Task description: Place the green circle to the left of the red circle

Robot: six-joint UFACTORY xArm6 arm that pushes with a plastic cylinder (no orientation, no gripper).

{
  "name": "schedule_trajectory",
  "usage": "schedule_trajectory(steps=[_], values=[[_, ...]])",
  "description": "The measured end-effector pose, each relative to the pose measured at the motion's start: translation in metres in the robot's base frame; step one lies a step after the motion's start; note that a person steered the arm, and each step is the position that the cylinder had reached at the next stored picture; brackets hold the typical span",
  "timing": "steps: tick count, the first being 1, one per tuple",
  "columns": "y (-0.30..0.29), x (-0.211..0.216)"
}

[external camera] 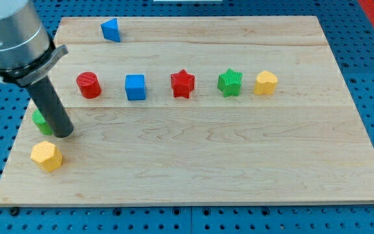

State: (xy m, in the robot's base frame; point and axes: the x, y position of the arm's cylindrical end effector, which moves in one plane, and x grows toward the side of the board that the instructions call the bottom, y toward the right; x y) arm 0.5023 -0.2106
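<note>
Green circle (40, 119) sits at the board's (239, 169) left edge, mostly hidden behind our rod (50, 107). We have no gripper, so nothing is grasped; my tip (63, 134) touches the green circle's right side. Red circle (89, 85) lies up and right, apart. Yellow block (47, 156) sits just below the tip. Blue cube (135, 87), red star (182, 84), green star (230, 82), yellow heart (265, 83) continue the row rightward; blue triangle (111, 30) near the top.
</note>
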Motion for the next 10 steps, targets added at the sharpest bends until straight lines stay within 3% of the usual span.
schedule_trajectory(steps=[2, 3, 5, 6, 7, 8, 10], values=[[-0.047, 0.005], [-0.051, -0.013], [-0.083, 0.007], [-0.081, -0.035], [-0.045, -0.037], [-0.046, -0.016], [-0.013, -0.045]])
